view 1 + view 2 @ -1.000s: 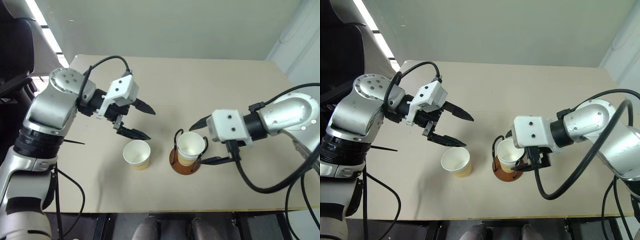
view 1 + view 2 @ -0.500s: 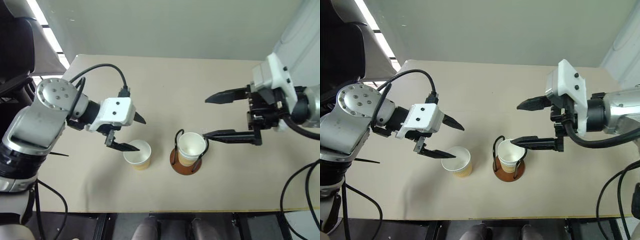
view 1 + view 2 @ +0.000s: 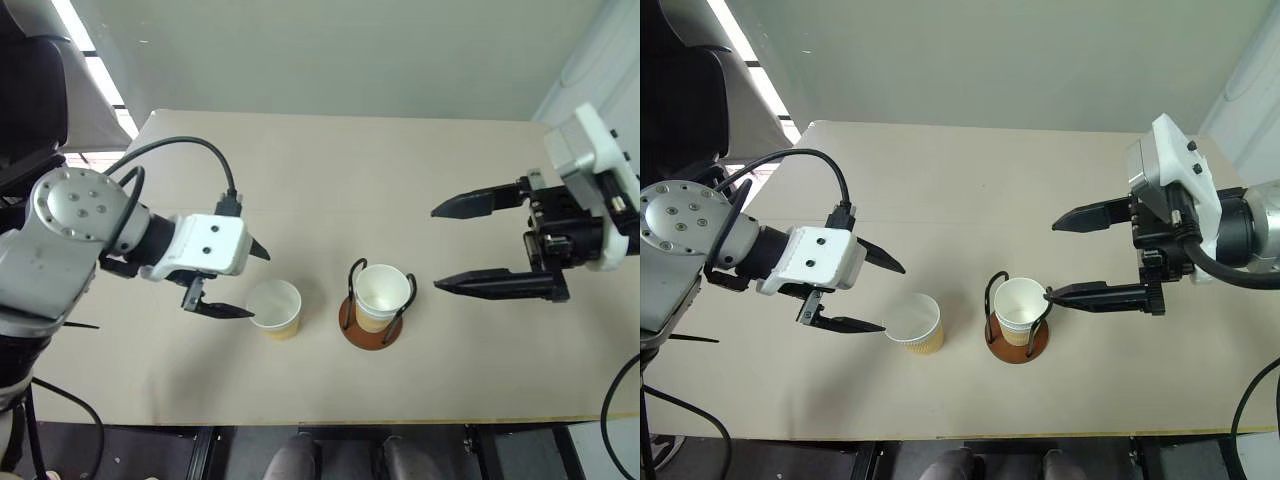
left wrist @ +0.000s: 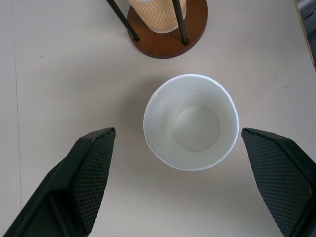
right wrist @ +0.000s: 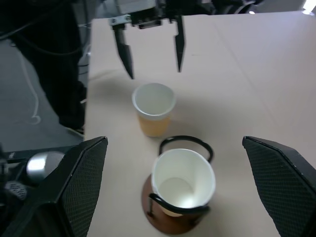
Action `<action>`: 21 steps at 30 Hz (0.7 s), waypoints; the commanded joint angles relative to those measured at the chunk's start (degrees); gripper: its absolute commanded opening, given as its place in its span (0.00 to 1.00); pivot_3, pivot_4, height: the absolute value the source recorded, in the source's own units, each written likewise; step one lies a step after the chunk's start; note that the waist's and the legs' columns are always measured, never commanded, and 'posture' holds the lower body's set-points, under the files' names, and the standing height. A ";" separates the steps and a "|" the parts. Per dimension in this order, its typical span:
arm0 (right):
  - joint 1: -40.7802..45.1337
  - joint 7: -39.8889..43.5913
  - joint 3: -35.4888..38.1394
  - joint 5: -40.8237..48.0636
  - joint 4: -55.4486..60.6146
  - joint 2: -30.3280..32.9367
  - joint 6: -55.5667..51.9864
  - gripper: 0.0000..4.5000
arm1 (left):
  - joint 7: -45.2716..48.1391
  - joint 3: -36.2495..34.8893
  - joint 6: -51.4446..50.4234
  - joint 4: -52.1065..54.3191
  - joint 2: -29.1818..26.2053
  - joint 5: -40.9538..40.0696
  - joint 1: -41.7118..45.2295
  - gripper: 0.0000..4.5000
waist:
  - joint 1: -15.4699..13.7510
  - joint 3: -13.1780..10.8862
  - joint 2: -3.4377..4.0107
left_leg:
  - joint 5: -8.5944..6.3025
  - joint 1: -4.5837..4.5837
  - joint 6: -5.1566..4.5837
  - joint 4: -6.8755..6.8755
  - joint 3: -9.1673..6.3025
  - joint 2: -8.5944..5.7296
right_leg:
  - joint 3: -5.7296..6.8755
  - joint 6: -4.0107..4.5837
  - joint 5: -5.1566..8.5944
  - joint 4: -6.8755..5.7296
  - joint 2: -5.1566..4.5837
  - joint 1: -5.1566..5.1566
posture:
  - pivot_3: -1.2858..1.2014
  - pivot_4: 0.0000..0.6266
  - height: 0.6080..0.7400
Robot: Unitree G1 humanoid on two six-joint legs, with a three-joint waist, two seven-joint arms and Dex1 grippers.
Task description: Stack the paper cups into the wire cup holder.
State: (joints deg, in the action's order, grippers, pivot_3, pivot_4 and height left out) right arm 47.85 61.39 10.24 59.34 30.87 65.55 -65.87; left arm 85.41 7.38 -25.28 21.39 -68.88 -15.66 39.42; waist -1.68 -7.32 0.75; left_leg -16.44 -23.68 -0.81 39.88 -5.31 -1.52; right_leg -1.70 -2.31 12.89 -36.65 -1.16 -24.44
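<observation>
With the left gripper (image 3: 242, 282) hanging just beside the loose cup (image 3: 274, 308), jaws wide open and holding nothing, this looks like the approach to the next pickup. That cup stands upright on the table (image 3: 330, 180), apart from the jaws but lined up between them in the left wrist view. Just right of it sits the holder (image 3: 370, 322), already with a cup (image 3: 382, 296) nested inside its wire loops. Further right, the right gripper (image 3: 450, 248) hovers clear of the holder, jaws also wide open and empty. Next move, I'd guess: close the left jaws around the loose cup without crushing it, lift, then drop it straight into the nested one.
</observation>
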 commanded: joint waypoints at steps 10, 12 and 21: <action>-3.53 4.62 5.38 1.02 -0.10 4.11 7.37 1.00 | 0.93 1.93 0.94 4.38 -1.36 2.72 -1.36 0.98 | 0.10 0.00 0.00 | -0.03 0.01 0.04 0.00 0.00 0.00 | 0.00 0.06 0.03 -0.11 0.00 -0.03 | 0.52 0.24 1.00; -3.86 4.36 5.42 1.28 -0.16 4.41 7.95 1.00 | 1.04 2.27 1.21 4.77 -1.24 3.23 -1.56 0.98 | 0.13 0.00 0.00 | -0.03 0.02 0.05 0.00 0.00 0.01 | 0.00 0.07 0.04 -0.14 0.00 -0.04 | 0.52 0.24 1.00; -4.39 4.44 4.21 0.40 -1.33 5.71 10.03 1.00 | 0.96 4.47 3.76 4.18 -0.79 6.60 -2.44 0.98 | 0.11 0.00 0.00 | -0.04 0.03 0.06 0.01 0.00 0.01 | 0.00 0.08 0.05 -0.16 0.00 -0.03 | 0.52 0.24 1.00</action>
State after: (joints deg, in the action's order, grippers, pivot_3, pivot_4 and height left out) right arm 43.24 65.50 12.92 59.94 29.69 70.12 -56.94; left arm 86.24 12.25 -22.41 25.05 -69.18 -9.92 36.88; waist -1.57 -7.32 0.75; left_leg -16.48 -23.65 -0.75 39.89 -5.31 -1.51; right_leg -1.70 -2.23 12.93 -36.81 -1.16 -24.47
